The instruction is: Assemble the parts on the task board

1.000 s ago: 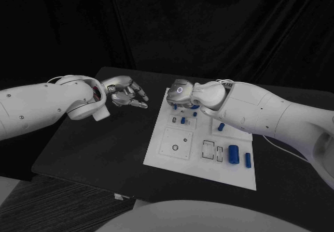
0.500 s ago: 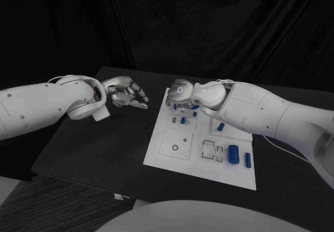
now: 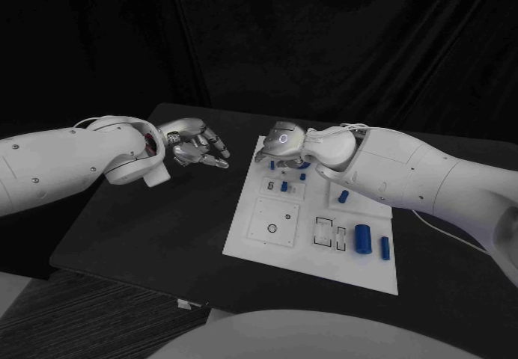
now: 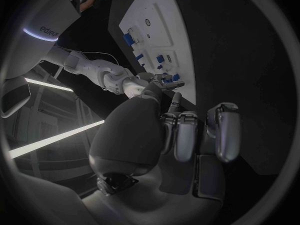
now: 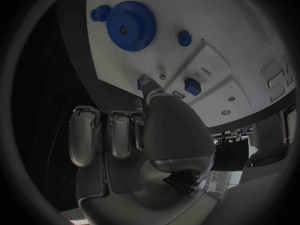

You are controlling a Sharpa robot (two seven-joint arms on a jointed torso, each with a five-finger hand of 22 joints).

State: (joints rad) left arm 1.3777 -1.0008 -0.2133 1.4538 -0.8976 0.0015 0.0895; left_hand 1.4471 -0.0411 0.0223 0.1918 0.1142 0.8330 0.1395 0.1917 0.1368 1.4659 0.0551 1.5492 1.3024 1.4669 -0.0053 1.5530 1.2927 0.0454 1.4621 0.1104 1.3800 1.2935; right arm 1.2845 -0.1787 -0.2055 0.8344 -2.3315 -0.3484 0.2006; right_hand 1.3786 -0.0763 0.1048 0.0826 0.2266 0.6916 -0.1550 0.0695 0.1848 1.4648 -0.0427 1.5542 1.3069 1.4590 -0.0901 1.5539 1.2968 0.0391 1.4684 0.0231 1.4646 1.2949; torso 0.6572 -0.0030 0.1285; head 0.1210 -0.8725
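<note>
the white board (image 3: 313, 254) lies in the middle of the black table (image 3: 151, 224), a bit toward the right edge. small blue parts sit on it: a fat blue peg (image 3: 363, 237) and a thin blue peg (image 3: 384, 247) lie side by side near the board's right edge, and a little blue block (image 3: 343, 196) lies just above them. a big blue gear (image 5: 130, 26) with a small blue gear (image 5: 99, 14) touching it sits near the board's far edge, with a blue knob (image 5: 184, 38) close by. the right hand (image 3: 283, 143) is over the far left corner of the board, its fingers (image 5: 111, 135) curled in, and one fingertip pokes down at the board beside a small blue piece (image 5: 192, 86). it holds nothing that i can see. the left hand (image 3: 194, 146) hangs over the bare table, apart from the board's left edge, with its fingers (image 4: 187, 135) curled in on nothing.
</note>
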